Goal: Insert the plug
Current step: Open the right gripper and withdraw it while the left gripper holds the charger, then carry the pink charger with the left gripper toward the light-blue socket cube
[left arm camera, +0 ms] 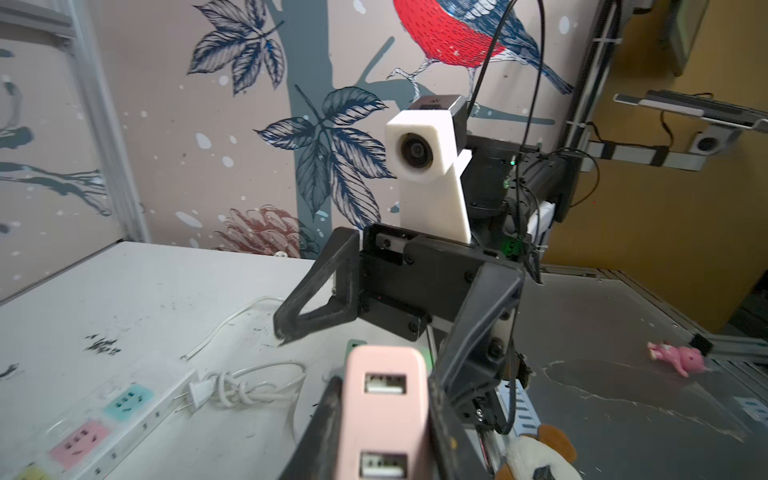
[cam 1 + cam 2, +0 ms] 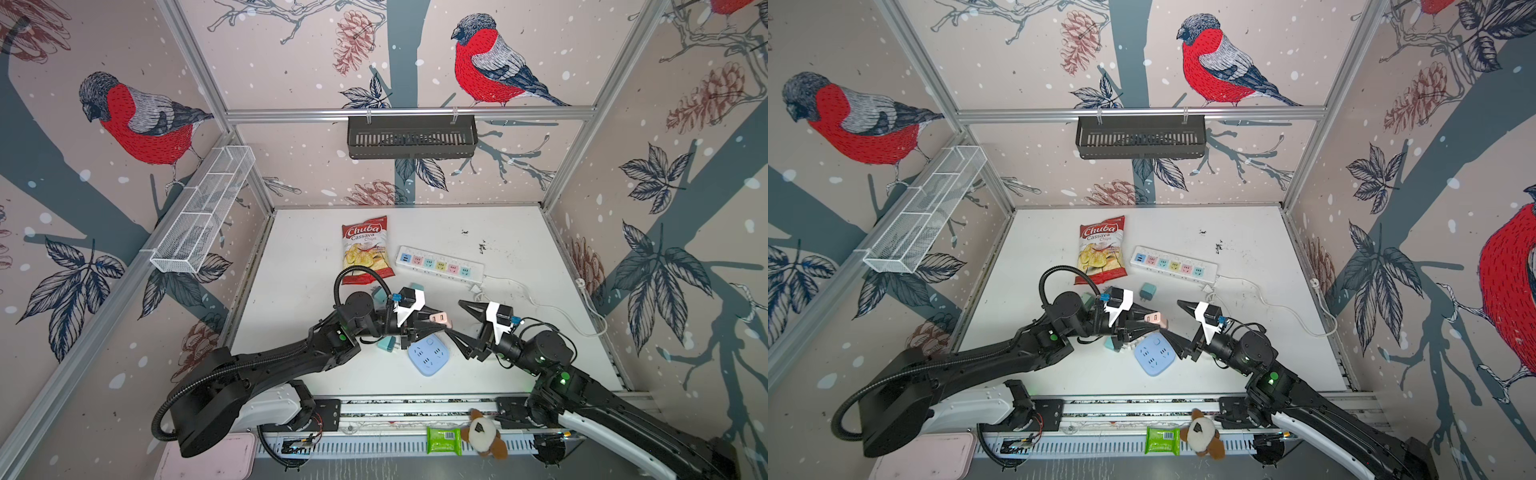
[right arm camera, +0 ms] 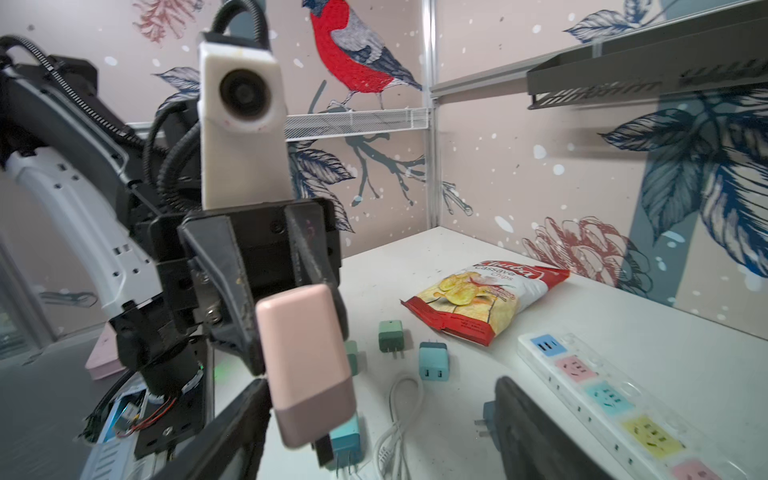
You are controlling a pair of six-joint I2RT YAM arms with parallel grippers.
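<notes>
A pink plug [image 1: 384, 407] with two USB ports hangs above the table, and my left gripper [image 2: 434, 322] is shut on it. In both top views it sits mid-table [image 2: 1156, 319], over a blue square socket block [image 2: 428, 353]. My right gripper [image 2: 455, 319] faces it from the right with its fingers wide apart. In the right wrist view the pink plug [image 3: 307, 365] hangs close to one finger [image 3: 232, 436], and the right gripper [image 3: 382, 428] holds nothing. A white power strip [image 2: 440, 264] with coloured sockets lies behind.
A chips bag [image 2: 365, 249] lies at the back left of the strip. Several small teal and green chargers [image 3: 433, 360] are scattered near the grippers. The strip's white cable [image 2: 540, 307] loops to the right. A plush toy [image 2: 482, 432] and a green pack [image 2: 444, 440] sit on the front rail.
</notes>
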